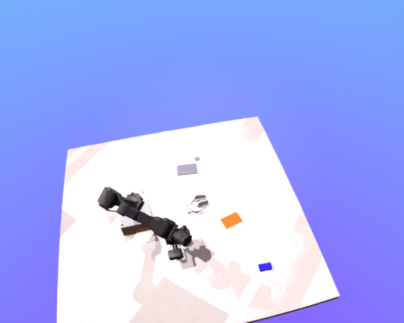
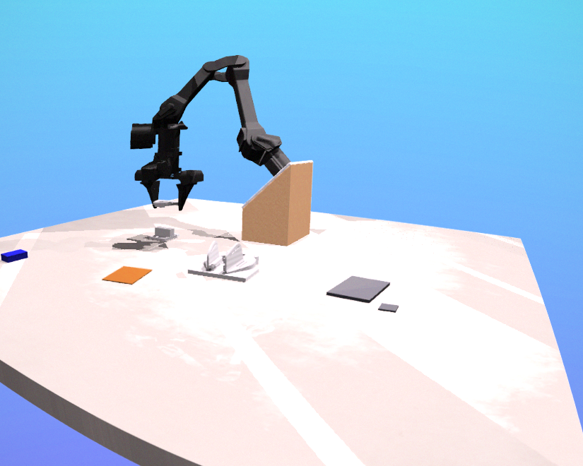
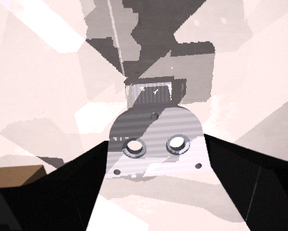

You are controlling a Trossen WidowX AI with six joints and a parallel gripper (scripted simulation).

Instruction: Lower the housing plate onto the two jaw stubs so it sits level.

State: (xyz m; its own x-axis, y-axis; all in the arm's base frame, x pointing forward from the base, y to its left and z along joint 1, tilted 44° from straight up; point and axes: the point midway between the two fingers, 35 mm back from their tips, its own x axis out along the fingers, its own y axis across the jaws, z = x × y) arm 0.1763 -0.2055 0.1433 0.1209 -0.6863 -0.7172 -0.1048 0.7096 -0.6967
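Observation:
My gripper (image 2: pixel 167 207) (image 3: pixel 154 141) is shut on the light grey housing plate (image 2: pixel 165 203) (image 3: pixel 154 129), with one finger at each side edge. The plate has a rounded end, two large round holes and several small ones. It looks roughly level and hangs in the air above a small grey block (image 2: pixel 164 231) (image 3: pixel 152 95). The two jaws stand upright, a little apart, on the light base (image 2: pixel 216 273): one jaw (image 1: pixel 199 196) (image 2: pixel 213 255) and the other jaw (image 1: pixel 202 203) (image 2: pixel 233 257). The gripper is off to one side of them. The stubs are too small to make out.
An orange square (image 1: pixel 231 220) (image 2: pixel 127 275) lies near the base. A blue block (image 1: pixel 265 266) (image 2: pixel 14 255) lies farther out. A dark plate (image 1: pixel 187 169) (image 2: pixel 359 289) and a small dark tile (image 1: pixel 197 158) (image 2: pixel 388 308) lie on the other side. The arm's brown pedestal (image 2: pixel 266 220) (image 3: pixel 16 176) stands behind.

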